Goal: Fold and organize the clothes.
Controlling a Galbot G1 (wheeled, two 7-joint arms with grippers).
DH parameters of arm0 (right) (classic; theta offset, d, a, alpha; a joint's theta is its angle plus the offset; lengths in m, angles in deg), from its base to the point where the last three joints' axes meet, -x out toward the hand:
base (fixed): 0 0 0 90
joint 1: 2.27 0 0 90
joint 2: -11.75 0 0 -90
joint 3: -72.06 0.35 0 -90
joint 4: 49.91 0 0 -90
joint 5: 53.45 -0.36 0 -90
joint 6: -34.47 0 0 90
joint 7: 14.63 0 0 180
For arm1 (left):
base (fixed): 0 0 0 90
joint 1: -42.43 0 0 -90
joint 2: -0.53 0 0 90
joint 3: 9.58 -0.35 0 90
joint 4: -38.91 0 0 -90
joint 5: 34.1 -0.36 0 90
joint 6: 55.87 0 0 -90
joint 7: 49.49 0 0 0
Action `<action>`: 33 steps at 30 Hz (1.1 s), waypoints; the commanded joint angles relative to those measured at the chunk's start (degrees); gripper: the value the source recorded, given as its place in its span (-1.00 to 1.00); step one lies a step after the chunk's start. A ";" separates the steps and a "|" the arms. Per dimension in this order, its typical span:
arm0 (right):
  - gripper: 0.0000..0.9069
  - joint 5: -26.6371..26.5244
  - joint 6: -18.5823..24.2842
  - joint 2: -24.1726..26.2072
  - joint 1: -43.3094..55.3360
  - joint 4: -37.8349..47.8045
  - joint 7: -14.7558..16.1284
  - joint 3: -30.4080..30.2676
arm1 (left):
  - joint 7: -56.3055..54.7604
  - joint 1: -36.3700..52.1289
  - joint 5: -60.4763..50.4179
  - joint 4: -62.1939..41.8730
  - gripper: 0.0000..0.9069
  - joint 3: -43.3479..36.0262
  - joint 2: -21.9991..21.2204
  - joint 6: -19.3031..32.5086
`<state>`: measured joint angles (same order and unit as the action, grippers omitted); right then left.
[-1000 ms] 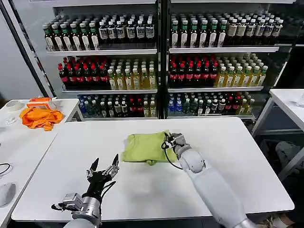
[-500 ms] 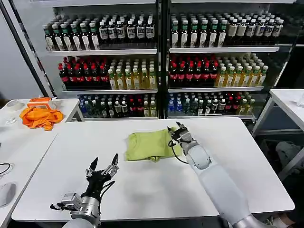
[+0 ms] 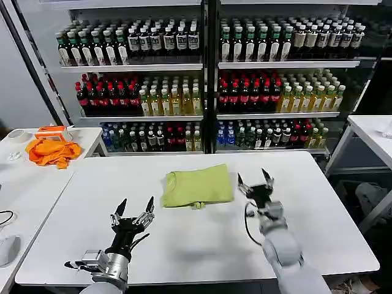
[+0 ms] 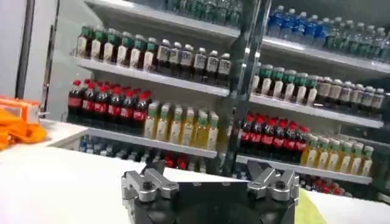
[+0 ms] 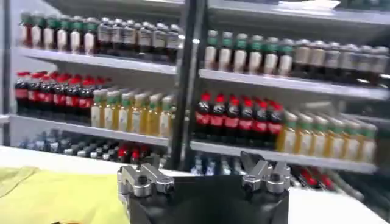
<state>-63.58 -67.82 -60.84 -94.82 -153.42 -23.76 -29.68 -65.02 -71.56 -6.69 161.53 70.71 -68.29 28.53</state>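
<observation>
The clothes, one lime yellow-green T-shirt (image 3: 197, 185), lie folded into a compact rectangle at the middle of the white table (image 3: 184, 245). A strip of the same shirt (image 5: 55, 198) shows in the right wrist view. My right gripper (image 3: 255, 180) stands open just right of the shirt, apart from it, fingers pointing forward and holding nothing. My left gripper (image 3: 133, 208) hangs open near the table's front left, well short of the shirt. A small corner of the shirt (image 4: 308, 210) shows in the left wrist view.
A bright orange cloth (image 3: 52, 151) and an orange box (image 3: 51, 131) lie on a side table at the left. Shelves of bottles (image 3: 208, 79) stand behind the table. Another white table (image 3: 370, 131) stands at the right.
My right gripper has let go of the shirt's right edge, opened, and pulled back to the right and toward me. The shirt now lies flat. The left gripper has barely moved.
</observation>
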 commanded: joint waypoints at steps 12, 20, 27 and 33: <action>1.00 4.95 3.79 -6.21 -33.05 -22.71 -0.90 11.63 | 2.24 -3.12 -7.53 2.27 1.00 0.77 -0.11 -1.22; 1.00 6.87 4.87 -7.51 -34.10 -24.44 -0.79 10.40 | 2.75 -4.71 -8.37 3.31 1.00 1.53 -0.34 -1.28; 1.00 7.15 4.93 -7.01 -33.58 -25.29 -1.24 10.28 | 2.96 -5.40 -8.32 3.59 1.00 3.04 0.26 -1.48; 1.00 6.96 4.96 -5.98 -33.02 -25.99 -1.67 10.04 | 3.47 -6.12 -7.96 3.71 1.00 4.64 0.46 -1.67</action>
<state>-57.36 -63.24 -67.05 -126.43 -177.46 -25.15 -19.93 -62.01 -76.91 -14.48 164.93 73.79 -67.93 27.00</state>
